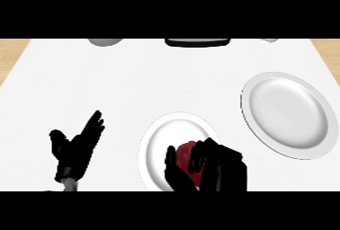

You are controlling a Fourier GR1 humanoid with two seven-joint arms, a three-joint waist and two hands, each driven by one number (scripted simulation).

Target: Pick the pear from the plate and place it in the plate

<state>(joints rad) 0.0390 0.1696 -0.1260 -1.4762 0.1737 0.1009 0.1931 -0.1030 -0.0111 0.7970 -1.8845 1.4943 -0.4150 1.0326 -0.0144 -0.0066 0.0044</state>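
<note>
The white desk ran between pale wooden strips, with a grey bowl and a dark tray at its far edge. On the near plate sat the reddish pear, the right hand curled round it. Right of that plate lay another plate. Left of it, the left hand rested with fingers straight.

You see a round white near plate on the white desk, low and centre. On it lies a dark red pear, with the right robot hand curled round it. A second round white plate lies to the right and farther back. The left robot hand rests left of the near plate, fingers up.
</note>
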